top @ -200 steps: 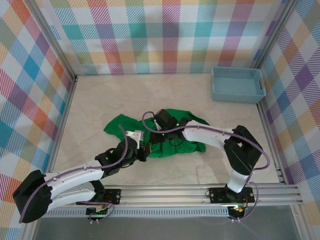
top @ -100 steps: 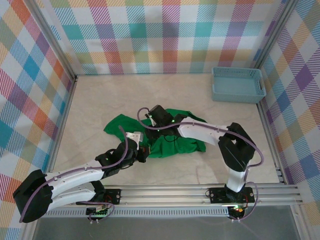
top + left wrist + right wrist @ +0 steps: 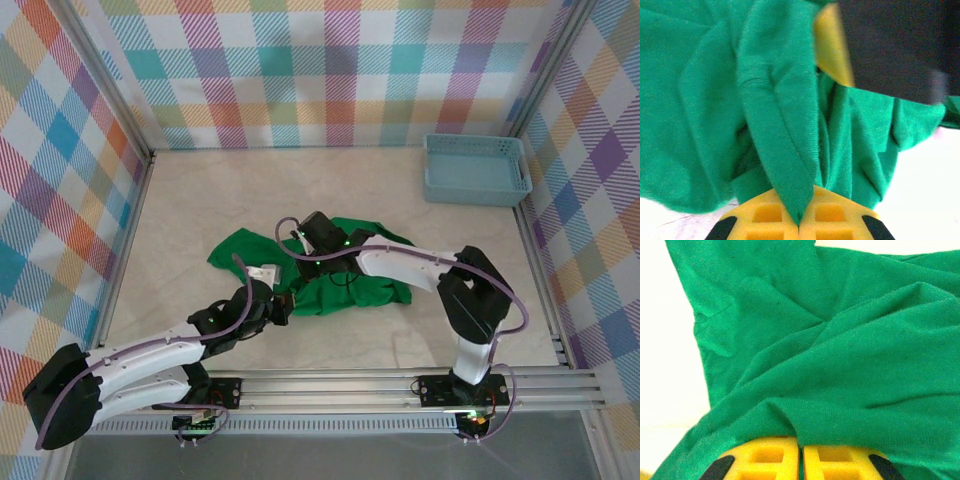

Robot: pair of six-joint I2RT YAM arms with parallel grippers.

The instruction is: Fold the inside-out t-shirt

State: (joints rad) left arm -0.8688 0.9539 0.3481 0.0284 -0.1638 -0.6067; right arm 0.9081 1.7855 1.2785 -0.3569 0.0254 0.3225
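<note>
The bright green inside-out t-shirt (image 3: 372,285) lies crumpled on the table's middle. My left gripper (image 3: 282,302) is at its near edge, shut on a ribbed fold of the t-shirt (image 3: 700,100), which runs up from between the yellow fingertips of that gripper (image 3: 800,216). My right gripper (image 3: 303,258) reaches in from the right over the cloth. Its yellow fingers (image 3: 765,460) are closing on a raised pleat of the t-shirt (image 3: 840,340). One yellow finger of the right gripper (image 3: 832,47) shows just beyond the left grip.
A light blue plastic basket (image 3: 475,190) stands at the back right corner. Checkered walls enclose the table on three sides. An aluminium rail (image 3: 340,385) with both arm bases runs along the near edge.
My right gripper moved a little left and back over the shirt, and is closing on a pleat of cloth. The left gripper kept its hold and drew slightly back.
</note>
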